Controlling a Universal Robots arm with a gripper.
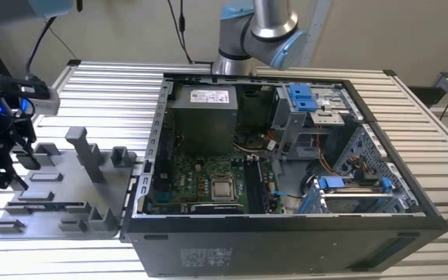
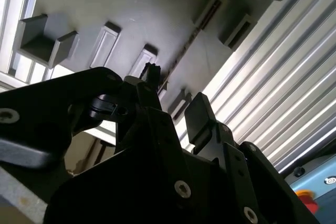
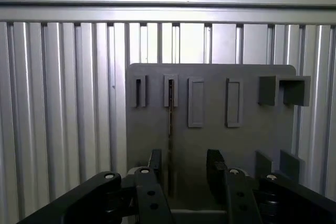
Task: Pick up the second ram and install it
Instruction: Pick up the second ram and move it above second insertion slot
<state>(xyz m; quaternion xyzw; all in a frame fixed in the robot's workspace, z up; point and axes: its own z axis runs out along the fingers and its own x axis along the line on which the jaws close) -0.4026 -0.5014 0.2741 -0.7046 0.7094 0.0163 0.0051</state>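
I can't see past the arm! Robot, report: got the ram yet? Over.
Gripper open, over holder. Ram on edge in holder slot, not gripped. Nothing between fingers and ram.

The table (image 1: 107, 87) has a top of ribbed metal slats. In the exterior view two things lie directly on it. A grey plate (image 1: 68, 175) with upright blocks lies flat at about 8 o'clock. An open black case (image 1: 286, 248) covers the middle and the 4 o'clock part. The plate lies just beside the case, at the case's 9 o'clock.
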